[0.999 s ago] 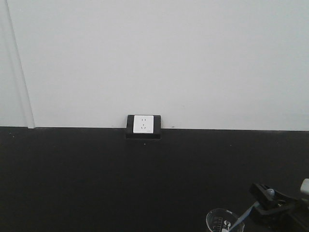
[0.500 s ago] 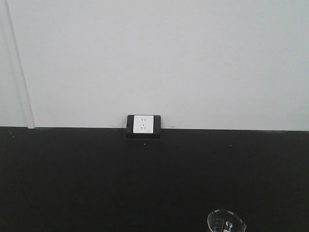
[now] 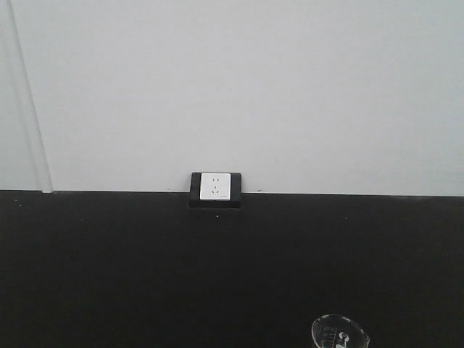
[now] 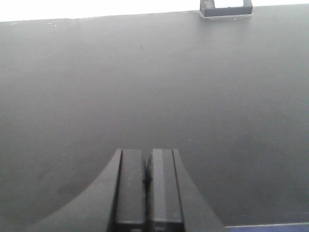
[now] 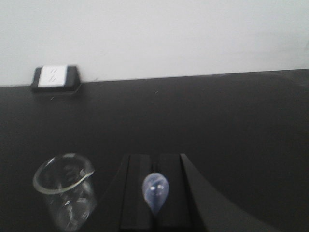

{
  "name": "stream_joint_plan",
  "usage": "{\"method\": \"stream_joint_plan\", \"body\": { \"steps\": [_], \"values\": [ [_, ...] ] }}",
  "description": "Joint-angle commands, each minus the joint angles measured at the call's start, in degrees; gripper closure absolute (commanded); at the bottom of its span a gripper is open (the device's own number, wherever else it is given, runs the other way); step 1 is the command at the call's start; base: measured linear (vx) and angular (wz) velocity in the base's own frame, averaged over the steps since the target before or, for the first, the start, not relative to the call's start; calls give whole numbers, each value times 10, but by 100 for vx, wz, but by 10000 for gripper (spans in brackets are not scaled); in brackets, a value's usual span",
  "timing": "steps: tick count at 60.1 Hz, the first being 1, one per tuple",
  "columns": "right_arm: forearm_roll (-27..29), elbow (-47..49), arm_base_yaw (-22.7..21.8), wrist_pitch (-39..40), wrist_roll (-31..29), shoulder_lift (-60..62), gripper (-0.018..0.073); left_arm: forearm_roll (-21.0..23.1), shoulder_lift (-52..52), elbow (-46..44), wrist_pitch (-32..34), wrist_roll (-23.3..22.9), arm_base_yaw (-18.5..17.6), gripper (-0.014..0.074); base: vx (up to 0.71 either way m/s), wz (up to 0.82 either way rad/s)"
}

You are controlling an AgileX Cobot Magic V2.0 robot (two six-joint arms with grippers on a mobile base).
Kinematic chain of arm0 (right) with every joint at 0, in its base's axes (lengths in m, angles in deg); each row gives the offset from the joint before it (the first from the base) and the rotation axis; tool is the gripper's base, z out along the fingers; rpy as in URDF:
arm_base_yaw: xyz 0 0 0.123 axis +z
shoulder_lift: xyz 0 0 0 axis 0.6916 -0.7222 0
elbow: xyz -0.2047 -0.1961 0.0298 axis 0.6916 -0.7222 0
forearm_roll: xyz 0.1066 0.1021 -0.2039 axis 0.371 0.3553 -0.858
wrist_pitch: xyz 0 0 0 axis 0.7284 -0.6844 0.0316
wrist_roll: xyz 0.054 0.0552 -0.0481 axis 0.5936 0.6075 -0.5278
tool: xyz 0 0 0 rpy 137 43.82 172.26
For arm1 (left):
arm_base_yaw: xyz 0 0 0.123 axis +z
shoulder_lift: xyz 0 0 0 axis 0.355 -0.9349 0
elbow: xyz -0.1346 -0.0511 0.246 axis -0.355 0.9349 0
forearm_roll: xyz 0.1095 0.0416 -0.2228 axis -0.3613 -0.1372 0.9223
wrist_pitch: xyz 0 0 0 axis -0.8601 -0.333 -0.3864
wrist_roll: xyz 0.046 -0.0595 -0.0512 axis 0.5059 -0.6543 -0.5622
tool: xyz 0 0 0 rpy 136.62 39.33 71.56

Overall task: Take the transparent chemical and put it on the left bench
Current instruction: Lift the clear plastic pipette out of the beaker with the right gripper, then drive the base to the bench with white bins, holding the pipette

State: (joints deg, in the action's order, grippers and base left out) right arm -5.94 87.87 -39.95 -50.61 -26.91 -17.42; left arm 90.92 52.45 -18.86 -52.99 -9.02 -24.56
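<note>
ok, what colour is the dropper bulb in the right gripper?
The dropper bulb is pale bluish-white, translucent; best in the right wrist view.

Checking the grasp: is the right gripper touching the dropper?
Touching. The right wrist view shows the dropper bulb pinched between the right gripper and its closed fingers, no gap either side.

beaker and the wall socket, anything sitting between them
Nothing. In the right wrist view, only bare black bench runs from the beaker to the socket.
</note>
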Motion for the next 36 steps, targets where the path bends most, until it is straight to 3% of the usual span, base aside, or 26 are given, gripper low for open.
{"method": "stream_joint_plan", "body": {
  "steps": [1,10,16,36],
  "values": [
    [126,13,0,30,-148,-2,561,0,11,9,45,-4,-1,600,0,0],
    [256,13,0,44,-296,-2,561,0,11,9,45,-4,-1,600,0,0],
    [287,13,0,47,-347,-2,561,0,11,9,45,-4,-1,600,0,0],
    [297,13,0,22,-352,-2,561,0,11,9,45,-4,-1,600,0,0]
  ]
}}
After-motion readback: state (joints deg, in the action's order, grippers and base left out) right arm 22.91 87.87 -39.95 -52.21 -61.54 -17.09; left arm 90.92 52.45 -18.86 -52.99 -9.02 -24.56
